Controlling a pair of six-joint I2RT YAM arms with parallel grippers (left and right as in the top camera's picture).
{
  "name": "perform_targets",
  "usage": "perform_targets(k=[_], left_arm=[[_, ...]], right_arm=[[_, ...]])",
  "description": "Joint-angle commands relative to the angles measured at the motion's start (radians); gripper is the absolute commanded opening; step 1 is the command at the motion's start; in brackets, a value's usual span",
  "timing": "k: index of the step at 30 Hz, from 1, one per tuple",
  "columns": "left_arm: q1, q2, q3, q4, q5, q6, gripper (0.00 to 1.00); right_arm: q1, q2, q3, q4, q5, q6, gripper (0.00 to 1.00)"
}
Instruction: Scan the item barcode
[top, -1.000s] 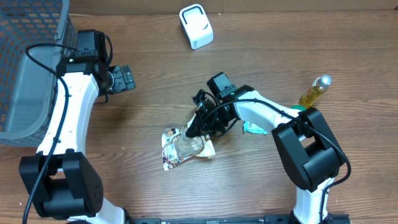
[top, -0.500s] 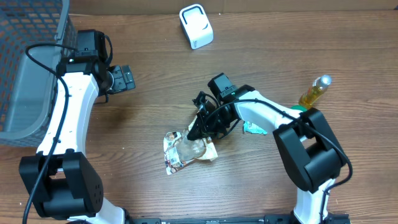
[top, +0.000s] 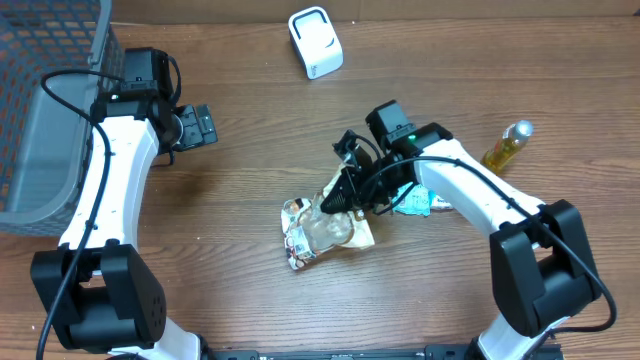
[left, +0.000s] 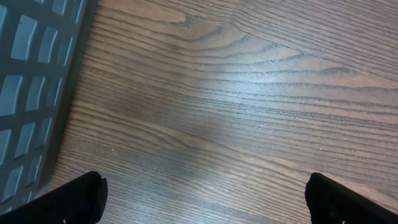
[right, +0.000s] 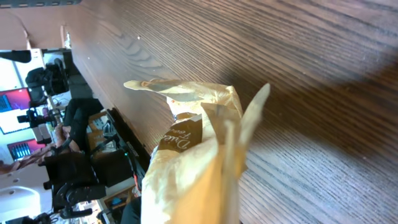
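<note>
The right gripper (top: 337, 199) is pinched closed on the upper edge of a crinkled, partly clear snack packet (top: 325, 232), which is near the middle of the wooden table (top: 240, 290), its creased tan top filling the lower part of the right wrist view. Just beside that arm lies a small teal packet (top: 415, 206), with a yellow bottle (top: 507, 147) further right and the white scanner (top: 315, 42) well apart at the far edge. The left gripper (top: 205, 125) hovers with jaws spread wide and holding nothing, near the grey mesh basket (top: 40, 120) at the left edge.
</note>
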Motion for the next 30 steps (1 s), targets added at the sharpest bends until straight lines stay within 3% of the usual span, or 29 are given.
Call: perform_targets(k=[1,12,21,30], left_arm=[[0.003,-0.005,0.018,0.001,-0.012,-0.003,1.0],[0.003,-0.005,0.018,0.001,-0.012,-0.003,1.0],[0.003,-0.005,0.018,0.001,-0.012,-0.003,1.0],[0.003,-0.005,0.018,0.001,-0.012,-0.003,1.0]], right_arm=[[0.0,-0.021,0.001,0.003,-0.048,-0.04,0.04],[0.0,-0.021,0.001,0.003,-0.056,-0.04,0.04],[-0.002,-0.021,0.001,-0.002,-0.265,-0.137,0.04],[-0.004,-0.021,0.001,-0.013,-0.268,-0.144,0.04]])
